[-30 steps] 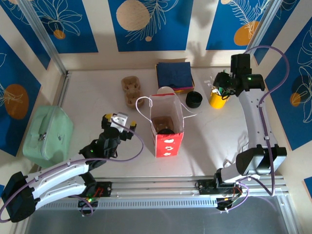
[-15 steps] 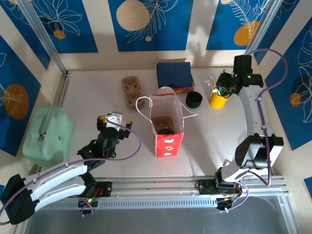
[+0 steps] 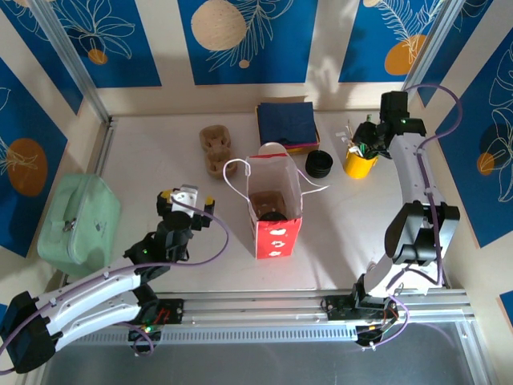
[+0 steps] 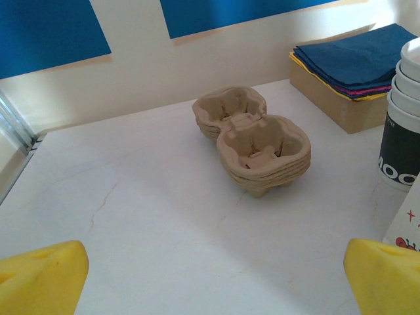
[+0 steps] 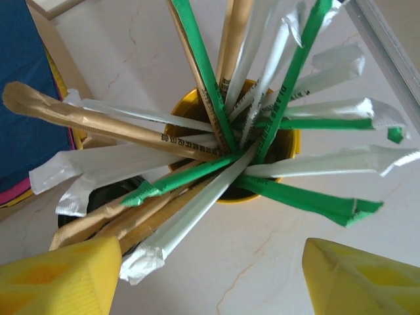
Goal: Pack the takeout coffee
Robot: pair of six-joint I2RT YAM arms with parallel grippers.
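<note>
A red paper bag (image 3: 276, 228) stands open at mid-table. Inside it a brown carrier holds the takeout coffee (image 3: 272, 215), of which just the round black lid shows. My left gripper (image 3: 186, 199) hovers left of the bag, open and empty; in the left wrist view (image 4: 210, 282) its yellow fingertips (image 4: 39, 279) frame bare table. My right gripper (image 3: 366, 141) is at the back right, above a yellow cup of wrapped straws (image 3: 358, 164). It (image 5: 210, 275) stands open, and the straws (image 5: 216, 144) fan out between and beyond its fingertips (image 5: 364, 275), none gripped.
Stacked cardboard cup carriers (image 4: 252, 138) lie behind the left gripper. A stack of white cups (image 4: 405, 111) stands just behind the bag. Blue napkins on a box (image 3: 286, 124) and a stack of black lids (image 3: 319, 164) sit at the back. A green pouch (image 3: 78, 220) lies far left.
The right arm has swung its elbow inward and the right gripper has shifted slightly back over the straw cup. The left gripper has drifted a little to the left.
</note>
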